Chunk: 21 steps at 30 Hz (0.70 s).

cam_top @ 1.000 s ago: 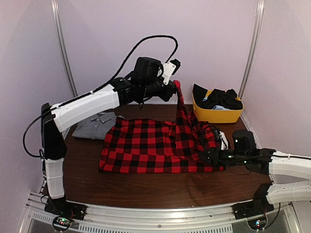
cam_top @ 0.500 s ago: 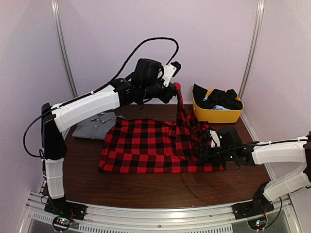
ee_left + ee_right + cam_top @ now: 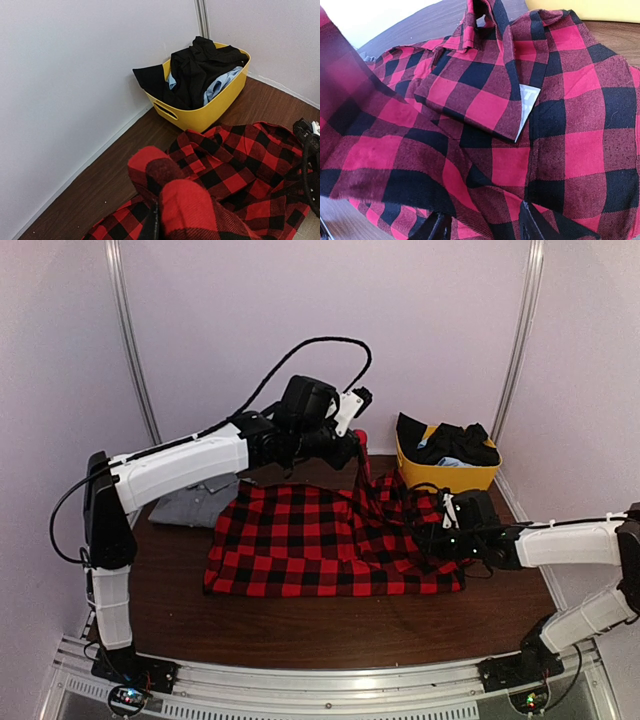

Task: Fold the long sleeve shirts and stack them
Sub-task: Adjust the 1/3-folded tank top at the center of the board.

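Now the left gripper [image 3: 357, 443], clenched on the sleeve [image 3: 366, 475] of the flannel shirt [image 3: 300, 550], has come lower (the fold seems underway). The right gripper [image 3: 438, 532], jaws apart, has slid inward over the shirt on the table [image 3: 300, 625].

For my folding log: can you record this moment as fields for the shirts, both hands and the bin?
flannel shirt: spread flat, right part lifted
grey shirt: lying at far left, beside flannel shirt
left hand: raised, shut on flannel shirt
right hand: open, low on flannel shirt
yellow bin: back right, holding dark clothes
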Motion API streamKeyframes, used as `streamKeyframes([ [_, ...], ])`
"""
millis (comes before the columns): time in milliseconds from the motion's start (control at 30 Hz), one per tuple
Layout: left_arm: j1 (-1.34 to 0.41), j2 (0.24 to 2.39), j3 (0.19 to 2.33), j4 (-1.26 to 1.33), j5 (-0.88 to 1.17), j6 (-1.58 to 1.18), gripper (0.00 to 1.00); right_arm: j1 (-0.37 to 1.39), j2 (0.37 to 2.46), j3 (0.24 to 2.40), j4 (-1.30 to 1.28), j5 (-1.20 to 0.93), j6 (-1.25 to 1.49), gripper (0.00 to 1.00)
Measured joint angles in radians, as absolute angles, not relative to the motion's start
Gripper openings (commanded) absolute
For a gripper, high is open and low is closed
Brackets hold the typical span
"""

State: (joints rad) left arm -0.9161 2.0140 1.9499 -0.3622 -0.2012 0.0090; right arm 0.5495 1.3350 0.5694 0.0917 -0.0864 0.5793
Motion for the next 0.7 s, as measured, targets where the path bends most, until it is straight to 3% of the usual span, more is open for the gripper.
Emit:
streamKeyframes([
  [200, -0.916, 2.012, 1.952, -0.368, -0.207, 0.009, 0.00, 0.550, 1.249, 0.508, 0.103, -0.122, 0.574, 0.52],
  [533, -0.916, 2.012, 2.022, -0.368, -0.220, 0.009, 0.00, 0.579, 1.175, 0.477, 0.084, -0.172, 0.519, 0.78],
  [700, -0.916, 2.012, 2.032, -0.369, -0.219, 0.009, 0.00, 0.624, 1.174, 0.455, 0.062, -0.163, 0.492, 0.80],
])
